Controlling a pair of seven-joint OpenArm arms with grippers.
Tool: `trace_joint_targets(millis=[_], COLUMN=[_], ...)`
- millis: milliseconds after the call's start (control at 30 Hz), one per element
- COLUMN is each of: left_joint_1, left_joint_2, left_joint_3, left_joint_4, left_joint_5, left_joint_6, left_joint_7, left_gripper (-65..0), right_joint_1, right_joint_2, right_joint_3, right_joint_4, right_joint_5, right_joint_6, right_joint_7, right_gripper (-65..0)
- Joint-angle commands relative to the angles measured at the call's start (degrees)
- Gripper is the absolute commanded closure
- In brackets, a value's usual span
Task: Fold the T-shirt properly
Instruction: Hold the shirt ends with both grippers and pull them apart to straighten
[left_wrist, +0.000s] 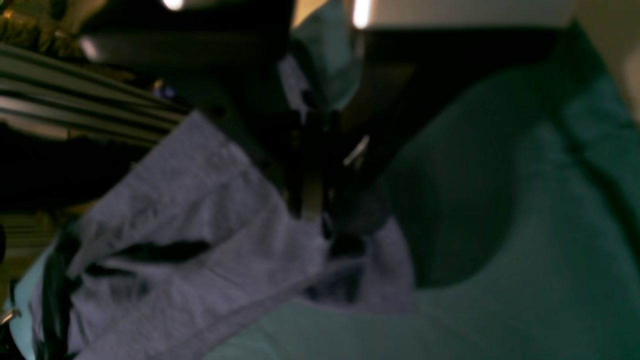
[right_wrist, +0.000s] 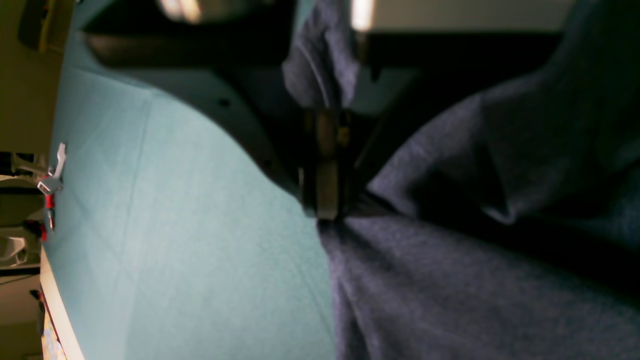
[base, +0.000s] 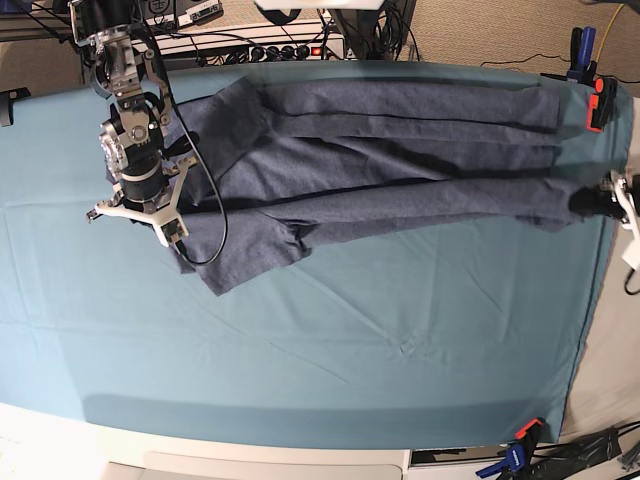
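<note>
The blue-grey T-shirt (base: 400, 170) lies pulled out long across the far half of the teal table cloth (base: 330, 350), creased in lengthwise folds, with a sleeve (base: 245, 260) spread at the lower left. At the shirt's left end my right gripper (base: 180, 243) is shut on the fabric; the right wrist view shows its closed fingers (right_wrist: 327, 200) pinching the T-shirt (right_wrist: 475, 280). My left gripper (base: 583, 203) is shut on the shirt's other end at the table's right edge. The left wrist view shows this gripper (left_wrist: 320, 220) biting a bunched edge of the T-shirt (left_wrist: 200, 240).
An orange and black clamp (base: 598, 100) holds the cloth at the far right corner, and blue and orange clamps (base: 520, 440) hold the near edge. A power strip and cables (base: 270, 45) run behind the table. A black cable (base: 212, 225) loops from the right arm over the shirt.
</note>
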Motion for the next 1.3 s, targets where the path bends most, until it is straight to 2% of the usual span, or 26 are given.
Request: trace_joint_targets(millis=[0, 467, 967, 1167, 1267], left_joint_1=[-0.28, 5.38, 7.98, 10.01, 10.4], left_joint_2=[-1.86, -2.05, -3.13, -2.67, -2.69], left_joint_3=[-0.61, -0.61, -0.61, -0.61, -0.61], left_joint_4=[1.62, 2.67, 2.91, 3.04, 3.06], left_joint_5=[-1.5, -1.5, -1.5, -1.5, -1.5], left_joint_6=[-0.3, -0.3, -0.3, -0.3, -0.3], left_joint_7=[-0.9, -0.85, -0.63, -0.68, -0.63], left_gripper=[0.0, 0.0, 0.0, 0.0, 0.0], right_joint_1=[0.42, -7.5, -11.13, -11.67, -12.79], right_joint_2=[0.85, 0.83, 0.81, 0.66, 0.66], right_joint_3=[0.9, 7.21, 7.32, 7.32, 7.32], right_joint_4=[1.53, 1.84, 1.9, 1.95, 2.27], right_joint_5=[-1.4, -1.38, -1.29, 1.11, 1.22], right_joint_6=[-0.74, -0.68, -0.83, -0.96, -2.38], right_joint_7=[0.17, -0.39, -2.82, -3.61, -4.17], right_gripper=[0.0, 0.0, 0.0, 0.0, 0.0])
